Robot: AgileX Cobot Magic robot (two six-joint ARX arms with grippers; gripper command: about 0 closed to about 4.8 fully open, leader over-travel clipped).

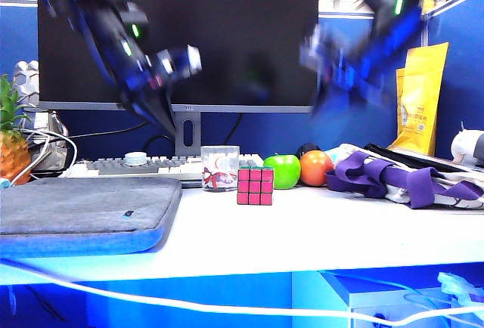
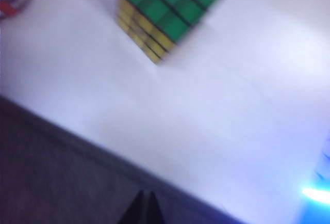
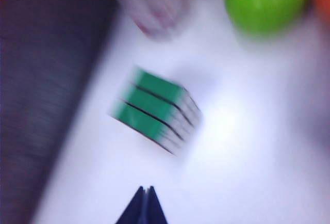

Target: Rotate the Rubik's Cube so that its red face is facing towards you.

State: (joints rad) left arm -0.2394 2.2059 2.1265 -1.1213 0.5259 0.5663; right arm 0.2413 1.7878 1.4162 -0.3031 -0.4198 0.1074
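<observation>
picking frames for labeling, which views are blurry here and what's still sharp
Exterior view: Rubik's Cube and desk items are sharp, but both raised arms are motion-smeared. Left wrist view: moderate blur, cube stickers still separable, left end effector fingertips together. Right wrist view: heaviest streaking, cube and green apple smeared, right end effector fingertips together.

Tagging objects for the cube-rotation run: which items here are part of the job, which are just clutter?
Job:
- Rubik's Cube, on the table
- red face, towards the exterior camera
- left gripper, raised, fingers together
- right gripper, raised, fingers together

Clutter:
- glass cup
- green apple
- orange fruit
- grey sleeve
- keyboard
- pineapple
</observation>
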